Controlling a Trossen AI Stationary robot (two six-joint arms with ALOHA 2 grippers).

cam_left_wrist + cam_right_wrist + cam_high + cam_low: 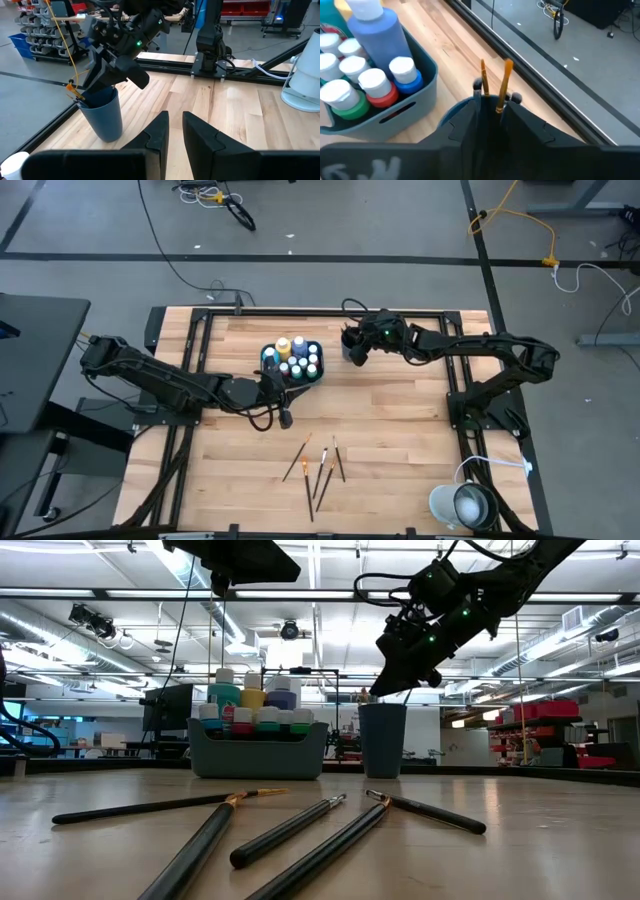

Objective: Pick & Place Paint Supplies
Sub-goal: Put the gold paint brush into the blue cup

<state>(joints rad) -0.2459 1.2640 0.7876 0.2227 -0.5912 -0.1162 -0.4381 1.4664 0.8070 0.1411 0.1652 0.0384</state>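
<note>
The right end effector (392,675) hovers over the cup (382,739), partly open around 2 brushes (492,85); left end effector (175,131), narrowly parted, empty, beside the tray (318,376).

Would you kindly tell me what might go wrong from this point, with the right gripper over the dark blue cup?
1. The right gripper hangs at the rim of the dark blue round cup; a careless retreat might tip it.
2. Brush tips stick up between its fingers and may snag.
3. Five black-handled paintbrushes lie close together on the table, so one grasp could disturb its neighbours.
</note>
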